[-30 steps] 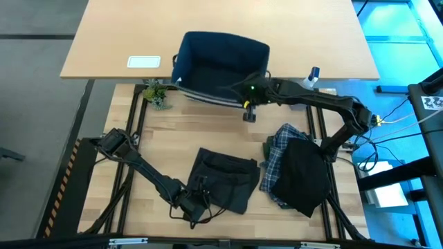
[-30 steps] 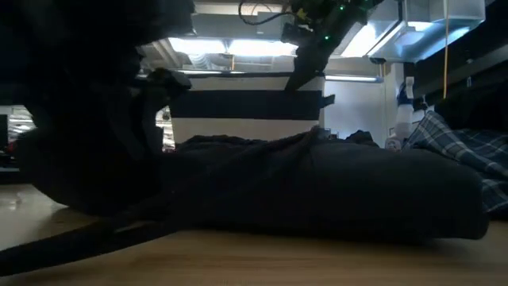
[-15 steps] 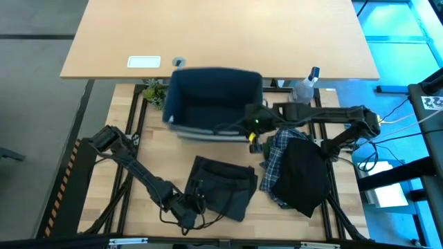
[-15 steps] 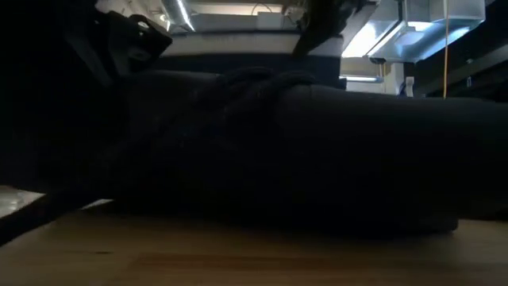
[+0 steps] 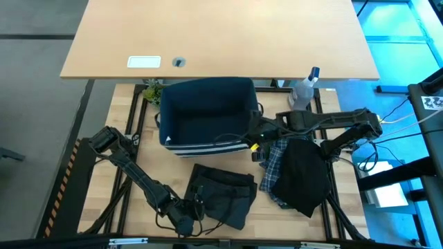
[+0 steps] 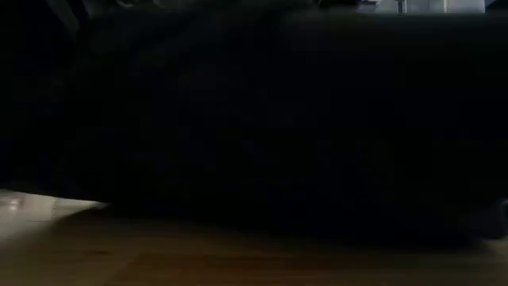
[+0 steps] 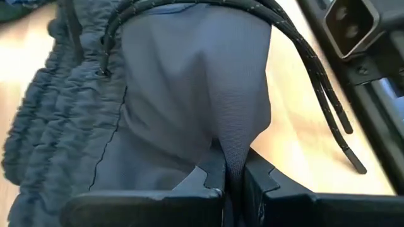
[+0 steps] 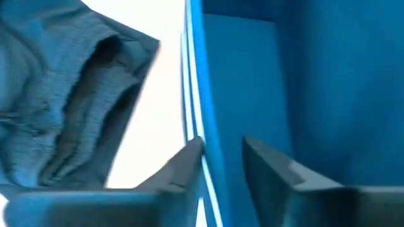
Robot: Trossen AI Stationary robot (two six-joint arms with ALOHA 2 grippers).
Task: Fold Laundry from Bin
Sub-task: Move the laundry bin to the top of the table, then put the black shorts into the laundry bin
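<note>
Bin (image 5: 208, 114): navy, white-striped, drawn nearer the dark gray garment (image 5: 221, 190) than before. Right claw (image 5: 255, 138) straddles its rim, loosening. Left claw (image 5: 185, 223) clenched on the garment's edge.

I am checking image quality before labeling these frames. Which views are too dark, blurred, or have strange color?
Low view: almost black, a dark garment fills it, only a strip of table shows. Right wrist view: strong blue tint and motion blur on the bin wall. Left wrist view: sharp and evenly lit on the gray cloth. High view: clear, with bluish light at the right edge.
</note>
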